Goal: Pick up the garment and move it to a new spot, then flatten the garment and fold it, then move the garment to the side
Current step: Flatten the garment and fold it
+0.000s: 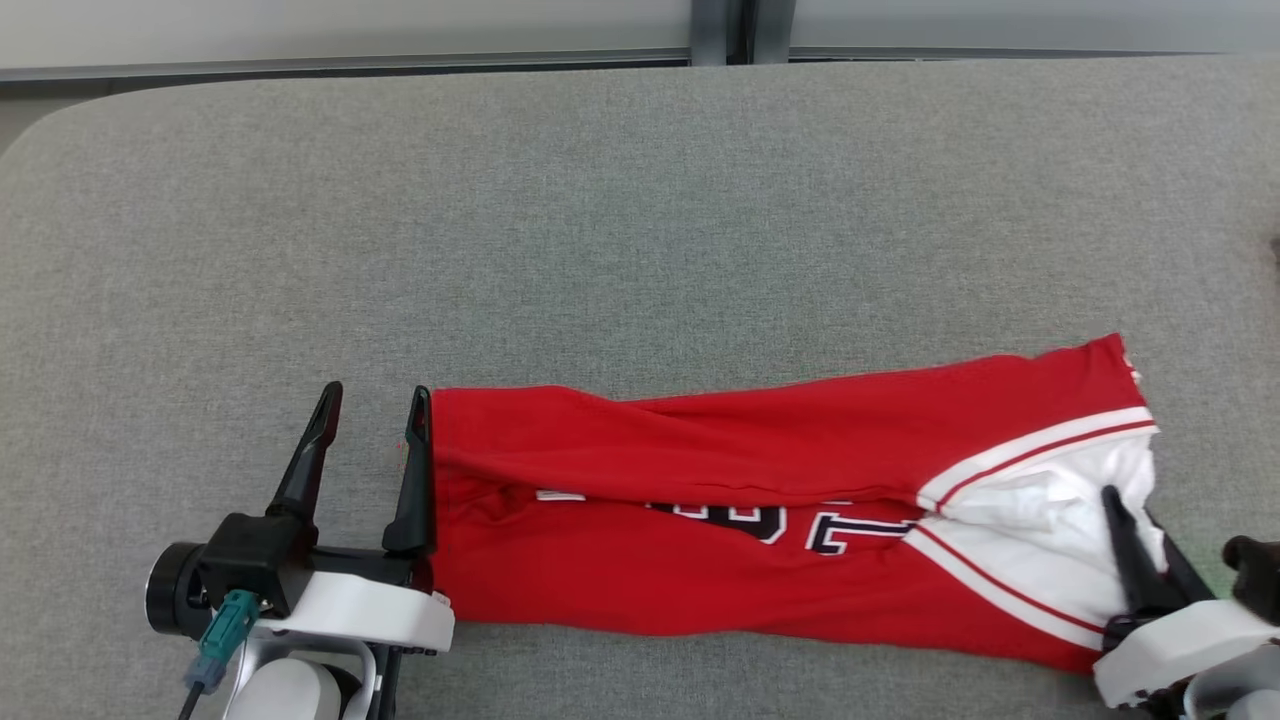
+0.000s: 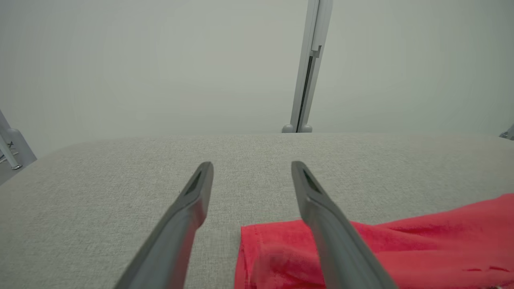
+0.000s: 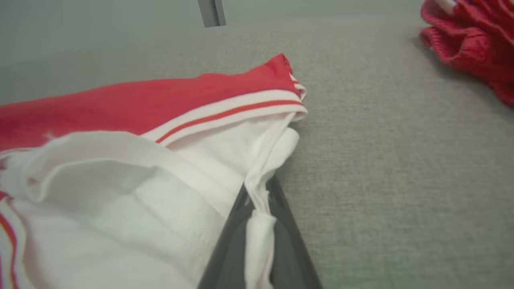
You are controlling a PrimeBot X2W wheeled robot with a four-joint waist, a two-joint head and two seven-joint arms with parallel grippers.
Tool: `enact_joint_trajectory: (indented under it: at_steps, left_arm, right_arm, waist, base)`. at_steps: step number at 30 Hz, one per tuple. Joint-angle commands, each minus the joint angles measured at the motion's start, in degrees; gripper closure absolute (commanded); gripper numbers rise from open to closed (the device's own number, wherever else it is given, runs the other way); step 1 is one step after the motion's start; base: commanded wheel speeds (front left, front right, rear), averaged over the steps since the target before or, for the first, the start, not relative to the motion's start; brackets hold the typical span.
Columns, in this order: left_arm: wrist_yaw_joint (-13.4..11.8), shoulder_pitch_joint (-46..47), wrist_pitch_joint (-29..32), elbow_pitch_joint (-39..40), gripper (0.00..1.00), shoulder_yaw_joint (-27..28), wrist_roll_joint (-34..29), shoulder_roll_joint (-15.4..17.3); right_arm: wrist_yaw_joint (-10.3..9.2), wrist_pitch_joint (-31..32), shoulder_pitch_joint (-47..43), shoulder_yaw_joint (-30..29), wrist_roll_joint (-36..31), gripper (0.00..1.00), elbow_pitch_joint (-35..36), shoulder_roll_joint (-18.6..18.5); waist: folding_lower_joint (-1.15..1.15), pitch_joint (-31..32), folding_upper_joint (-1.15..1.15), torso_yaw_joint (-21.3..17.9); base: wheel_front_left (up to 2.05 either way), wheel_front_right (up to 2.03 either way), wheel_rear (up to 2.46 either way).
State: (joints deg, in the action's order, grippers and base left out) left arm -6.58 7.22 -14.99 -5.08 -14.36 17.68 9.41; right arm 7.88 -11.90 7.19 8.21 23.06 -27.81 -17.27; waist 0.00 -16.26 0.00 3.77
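Observation:
The garment (image 1: 700, 500) is a red jersey with white sleeves, white-and-red striped trim and dark lettering, folded into a long band across the near part of the grey table (image 1: 640, 220). My right gripper (image 1: 1140, 520) is shut on the white sleeve edge (image 3: 257, 200) at the garment's right end; the cloth is pinched between the two dark fingers (image 3: 233, 249). My left gripper (image 1: 372, 408) stands open at the garment's left end, with its right finger (image 2: 325, 224) over the red edge (image 2: 281, 253) and its left finger on bare table.
A second bunched red cloth (image 3: 474, 44) lies on the table to the right of the garment. A grey post (image 2: 307, 68) rises behind the table's far edge. Bare grey table stretches beyond the garment.

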Motion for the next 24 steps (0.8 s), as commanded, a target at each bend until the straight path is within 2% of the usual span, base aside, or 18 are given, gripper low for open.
enact_joint_trajectory:
  at_steps: [1,5,10,16,17,19,24]
  left_arm:
    - [0.36,0.71,-0.21,0.12,0.0,0.38,-0.36,-0.01]
    - [0.73,1.05,-0.21,0.04,0.0,0.69,-0.8,-0.5]
    - [1.3,1.0,-0.21,-0.24,0.0,1.23,-1.32,-1.09]
    - [1.61,-0.23,-0.21,-0.06,0.0,2.09,-1.75,-1.46]
    - [1.61,-0.23,-0.21,-0.06,0.0,2.09,-1.75,-1.46]
    - [1.93,-0.24,-0.21,0.01,0.0,2.12,-2.02,-1.51]
    - [2.26,0.38,-0.21,-0.34,0.0,2.09,-2.56,-1.51]
  right_arm:
    - [-0.68,-0.24,0.36,-1.47,-0.53,1.0,-1.06,-1.77]
    - [-0.57,-1.01,1.14,-3.85,-0.01,1.0,-1.38,-4.52]
    - [-0.46,-1.03,1.99,-2.72,0.54,1.0,0.52,-5.75]
    - [-0.45,0.85,2.3,0.27,-1.23,1.0,11.55,-5.31]
    - [-0.45,0.85,2.3,0.27,-1.23,1.0,11.55,-5.31]
    - [-0.45,2.71,2.28,1.74,-2.27,1.0,16.66,-4.96]
    - [-0.4,8.08,3.61,8.37,-2.59,1.0,26.8,-2.73]
  waist:
    - [0.0,-0.22,0.0,-0.28]
    - [0.0,-0.48,0.0,-0.53]
    - [0.0,-0.2,0.0,-0.9]
    - [0.0,0.67,0.0,-2.53]
    - [0.0,0.67,0.0,-2.53]
    - [0.0,0.79,0.0,-2.91]
    - [0.0,0.9,0.0,-3.2]
  base:
    - [0.0,0.0,0.0]
    - [0.0,0.0,0.0]
    - [0.0,0.0,0.0]
    - [0.0,0.0,0.0]
    - [0.0,0.0,0.0]
    - [0.0,0.0,0.0]
    - [0.0,0.0,0.0]
